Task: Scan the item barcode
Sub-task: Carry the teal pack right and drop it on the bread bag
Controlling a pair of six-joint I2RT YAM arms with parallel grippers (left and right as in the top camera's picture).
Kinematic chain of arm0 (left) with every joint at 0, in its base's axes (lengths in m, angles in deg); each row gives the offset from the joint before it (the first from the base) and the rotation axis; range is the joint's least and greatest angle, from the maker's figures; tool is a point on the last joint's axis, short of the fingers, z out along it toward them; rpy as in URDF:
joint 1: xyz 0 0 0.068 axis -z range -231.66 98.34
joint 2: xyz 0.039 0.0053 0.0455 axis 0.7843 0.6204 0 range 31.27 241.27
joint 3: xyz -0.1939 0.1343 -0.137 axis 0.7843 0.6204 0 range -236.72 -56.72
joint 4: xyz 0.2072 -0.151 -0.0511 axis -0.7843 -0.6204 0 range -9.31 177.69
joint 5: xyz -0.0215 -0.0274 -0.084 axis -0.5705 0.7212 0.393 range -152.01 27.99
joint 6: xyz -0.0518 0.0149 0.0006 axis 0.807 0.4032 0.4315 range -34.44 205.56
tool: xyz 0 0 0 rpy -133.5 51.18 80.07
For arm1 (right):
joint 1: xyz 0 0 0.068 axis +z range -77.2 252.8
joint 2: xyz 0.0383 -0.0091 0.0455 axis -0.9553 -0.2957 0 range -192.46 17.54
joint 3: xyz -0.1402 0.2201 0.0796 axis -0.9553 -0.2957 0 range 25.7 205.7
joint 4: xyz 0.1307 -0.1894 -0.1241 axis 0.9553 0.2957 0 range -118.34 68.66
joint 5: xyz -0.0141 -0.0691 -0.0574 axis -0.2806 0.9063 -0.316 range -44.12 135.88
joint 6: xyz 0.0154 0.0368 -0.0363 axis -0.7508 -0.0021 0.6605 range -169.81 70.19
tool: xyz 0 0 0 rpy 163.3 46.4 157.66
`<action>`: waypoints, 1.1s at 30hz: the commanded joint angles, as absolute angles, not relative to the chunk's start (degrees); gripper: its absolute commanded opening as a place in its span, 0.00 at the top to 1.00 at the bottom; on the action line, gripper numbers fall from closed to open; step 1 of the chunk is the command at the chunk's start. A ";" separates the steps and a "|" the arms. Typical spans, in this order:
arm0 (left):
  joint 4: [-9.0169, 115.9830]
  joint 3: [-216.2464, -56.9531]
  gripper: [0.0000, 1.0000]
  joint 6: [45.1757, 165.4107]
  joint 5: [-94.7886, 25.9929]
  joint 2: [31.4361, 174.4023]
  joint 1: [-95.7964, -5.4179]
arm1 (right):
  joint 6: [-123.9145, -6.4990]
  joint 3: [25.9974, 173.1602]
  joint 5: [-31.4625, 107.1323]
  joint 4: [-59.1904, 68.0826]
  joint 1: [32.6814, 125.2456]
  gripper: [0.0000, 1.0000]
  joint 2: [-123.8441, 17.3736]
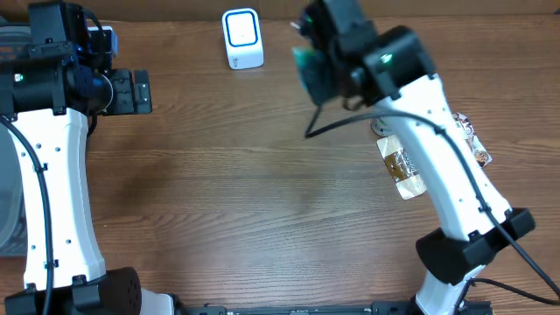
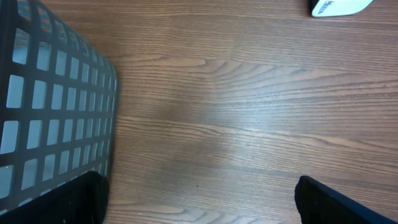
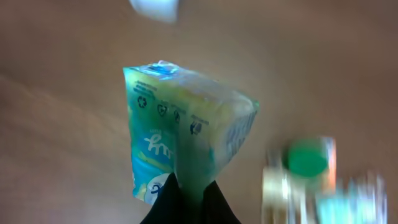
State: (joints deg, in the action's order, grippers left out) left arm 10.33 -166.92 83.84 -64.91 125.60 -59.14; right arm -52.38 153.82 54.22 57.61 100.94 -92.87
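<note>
**Right end effector** (image 3: 186, 198): fingers pressed together, pinching the lower edge of the teal packet (image 3: 186, 124). The packet stands up from my fingertips, clear of the surface (image 1: 262, 192). I can read no barcode on the faces that show, and my wrist view is blurred.

**Scanner** (image 1: 242, 39): white, ahead of my grip and a little to its left, near the packet but apart from it.

**Step in hand (my judgement):** presenting the packet to the scanner.

**Behind my grip, under my forearm:** wrapped snacks (image 1: 402, 166) lying on the surface.

**Left end effector** (image 2: 199, 211): spread wide and holding nothing, over bare surface with the grey mesh basket (image 2: 50, 106) just beside it.
</note>
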 commanded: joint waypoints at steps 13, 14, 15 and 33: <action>10.35 -166.98 0.00 82.94 -65.41 125.88 -58.75 | -57.08 121.56 53.93 49.02 86.62 0.90 -97.42; 10.35 -166.98 0.01 82.94 -65.41 125.88 -58.75 | -56.94 120.29 53.98 47.93 86.08 0.87 -97.42; 10.37 -166.98 0.01 82.94 -65.39 125.88 -58.75 | -56.81 119.39 53.95 47.14 85.60 0.79 -97.42; 10.35 -166.98 0.00 82.94 -65.41 125.88 -58.75 | -53.86 122.58 45.98 49.42 84.79 0.37 -88.06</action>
State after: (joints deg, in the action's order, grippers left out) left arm 10.33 -166.92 83.84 -64.91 125.60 -59.14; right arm -54.26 119.35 48.71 49.35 84.57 -95.78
